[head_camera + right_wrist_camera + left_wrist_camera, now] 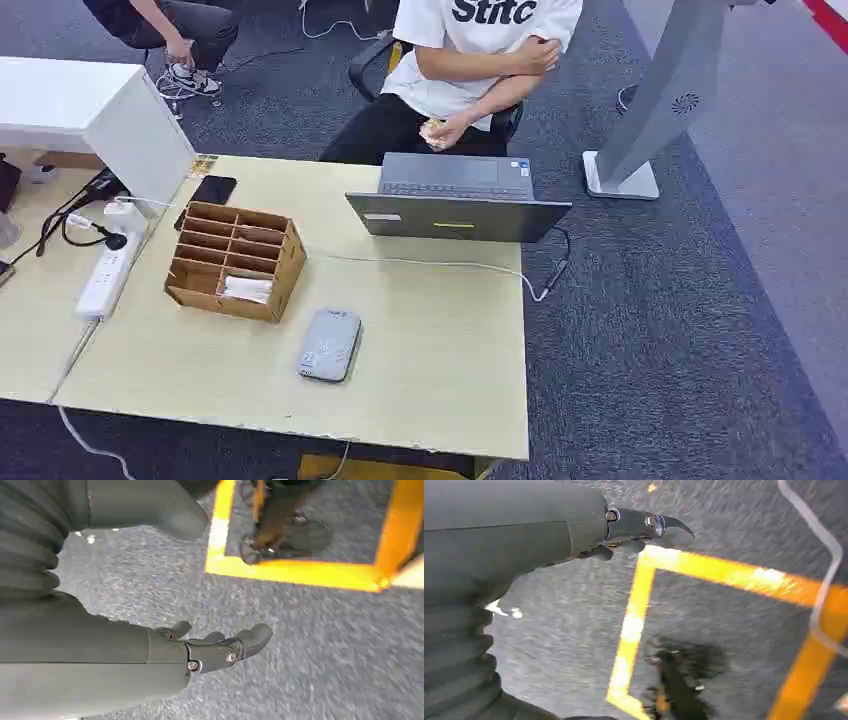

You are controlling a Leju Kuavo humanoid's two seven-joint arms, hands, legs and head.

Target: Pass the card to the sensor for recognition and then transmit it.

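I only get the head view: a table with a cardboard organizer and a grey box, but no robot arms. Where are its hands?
Observer: The right hand hangs over grey carpet and holds nothing.
Visitor: And the other one?
Observer: The left hand holds nothing either, and there is grey carpet beyond it too.
Visitor: Anything on that floor?
Observer: Yellow tape lines are marked on the carpet near both hands.
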